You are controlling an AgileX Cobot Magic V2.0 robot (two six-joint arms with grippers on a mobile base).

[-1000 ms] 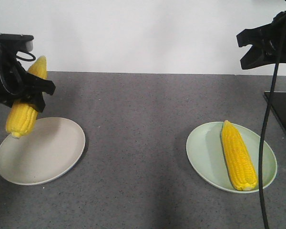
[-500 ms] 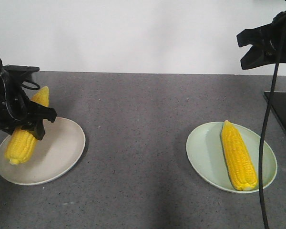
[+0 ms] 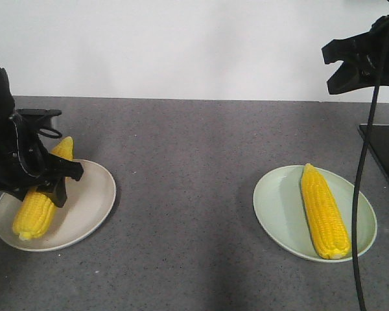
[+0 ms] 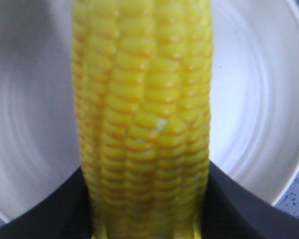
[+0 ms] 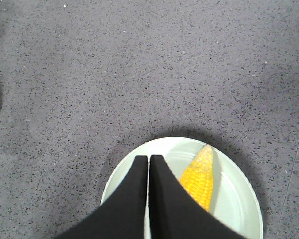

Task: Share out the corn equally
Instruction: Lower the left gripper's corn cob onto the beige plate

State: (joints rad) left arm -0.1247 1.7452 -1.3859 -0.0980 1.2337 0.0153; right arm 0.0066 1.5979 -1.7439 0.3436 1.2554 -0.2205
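Note:
One corn (image 3: 34, 212) lies lengthwise on the beige plate (image 3: 84, 210) at the left, its pale tip toward the front rim. My left gripper (image 3: 44, 183) is shut on its middle. In the left wrist view the corn (image 4: 144, 114) fills the centre over the plate (image 4: 261, 99), with a black finger (image 4: 241, 211) pressed to each side. A second corn (image 3: 324, 210) rests on the pale green plate (image 3: 279, 207) at the right. My right gripper (image 3: 340, 65) hangs high above that plate, shut (image 5: 149, 158) on nothing, over the plate (image 5: 241, 199) and corn (image 5: 199, 179).
The plates sit on a dark grey speckled countertop (image 3: 188, 181) backed by a white wall. A black slab (image 3: 386, 152) lies at the right edge. A black cable (image 3: 360, 194) hangs down in front of the green plate.
My left gripper has come down and slightly right with the corn, from hanging tilted above the beige plate to lying on it. The right arm has not moved.

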